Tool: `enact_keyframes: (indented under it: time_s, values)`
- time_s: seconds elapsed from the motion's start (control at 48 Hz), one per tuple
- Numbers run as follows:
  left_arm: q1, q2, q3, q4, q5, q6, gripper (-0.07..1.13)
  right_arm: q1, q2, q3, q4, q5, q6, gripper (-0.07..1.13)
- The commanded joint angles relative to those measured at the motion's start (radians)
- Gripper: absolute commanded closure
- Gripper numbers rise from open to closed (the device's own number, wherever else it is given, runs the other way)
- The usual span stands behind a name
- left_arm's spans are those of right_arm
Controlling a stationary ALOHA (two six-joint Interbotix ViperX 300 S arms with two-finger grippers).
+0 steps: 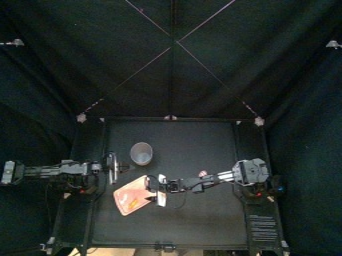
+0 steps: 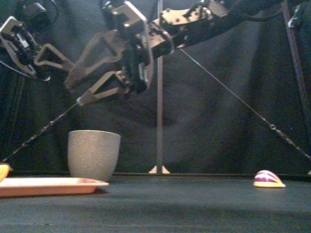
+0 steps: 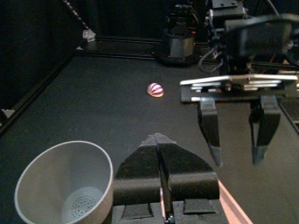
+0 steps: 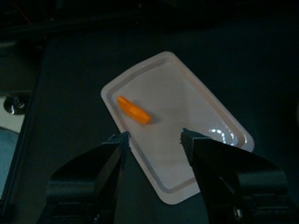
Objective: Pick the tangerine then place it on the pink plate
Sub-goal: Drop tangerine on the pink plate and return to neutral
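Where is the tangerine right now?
The tangerine lies on the pink tray, left of the table's middle, under the right tool, with the grey cup behind.

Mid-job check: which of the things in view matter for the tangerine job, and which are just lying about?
For the job:
- tangerine, lying on the tray
- pink tray
- right gripper, open above the tray

Lying about:
- grey cup, behind the tray
- small toy, on the table's right side
- left gripper, shut, resting at the left by the cup
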Motion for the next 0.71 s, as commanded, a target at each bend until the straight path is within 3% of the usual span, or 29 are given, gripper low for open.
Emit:
enact_keyframes:
  time_s: [0.021, 0.396, 0.708]
  values:
    - [0.006, 0.002, -0.012, 0.002, -0.005, 0.002, 0.97, -0.006, -0.127, 0.095, -0.008, -0.103, -0.002, 0.19]
    - [0.012, 0.003, -0.011, 0.0, -0.006, 0.002, 0.97, -0.038, -0.351, 0.399, -0.043, -0.428, -0.008, 0.19]
    - [0.014, 0.003, -0.008, 0.0, -0.005, 0.002, 0.97, -0.069, -0.42, 0.503, -0.095, -0.551, -0.009, 0.19]
